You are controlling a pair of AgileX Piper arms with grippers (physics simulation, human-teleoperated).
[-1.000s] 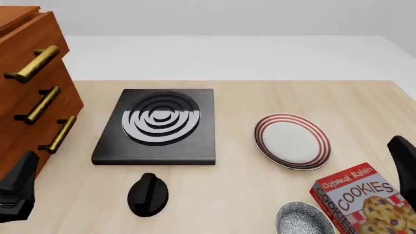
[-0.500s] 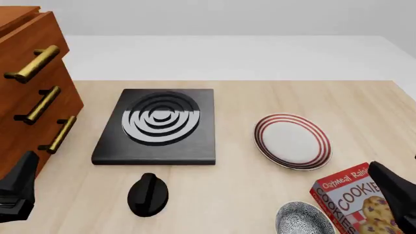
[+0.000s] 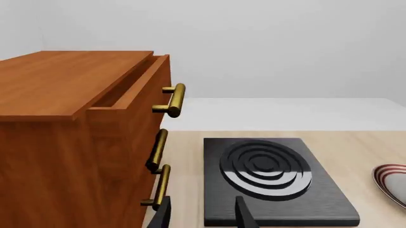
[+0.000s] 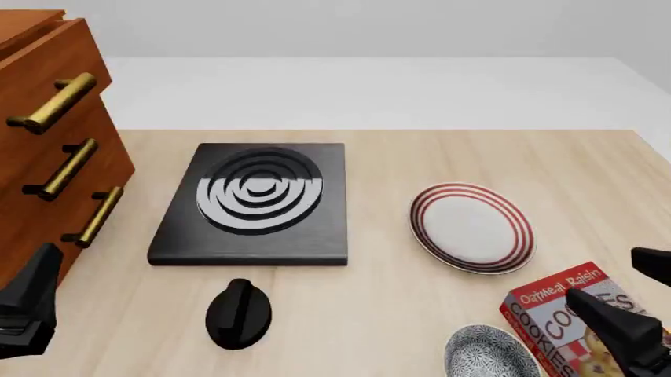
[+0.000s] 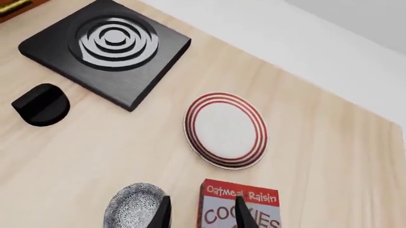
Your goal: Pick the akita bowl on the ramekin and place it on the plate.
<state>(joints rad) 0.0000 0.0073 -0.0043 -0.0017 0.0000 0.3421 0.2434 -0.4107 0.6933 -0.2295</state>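
Note:
The akita bowl (image 4: 489, 353) (image 5: 134, 207), speckled black and white, sits at the table's front edge, just left of a cookie box. The ramekin is hidden from every view. The plate (image 4: 471, 228) (image 5: 226, 130), white with red rings, lies behind the bowl, empty. My right gripper (image 4: 632, 295) (image 5: 201, 214) hangs open over the cookie box, right of the bowl and holding nothing. In the right wrist view one finger (image 5: 163, 212) stands at the bowl's edge. My left gripper (image 4: 28, 308) (image 3: 203, 217) is open and empty at the front left, beside the drawers.
A red cookie box (image 4: 574, 320) (image 5: 242, 208) stands right of the bowl. A black stove (image 4: 254, 203) with a ringed burner lies mid-table, with a black knob (image 4: 239, 312) in front of it. A wooden drawer cabinet (image 4: 47, 149) with brass handles fills the left side.
My right gripper has swung in from the right edge and turned, now lower and further left over the cookie box. The left arm, bowl and plate have not moved.

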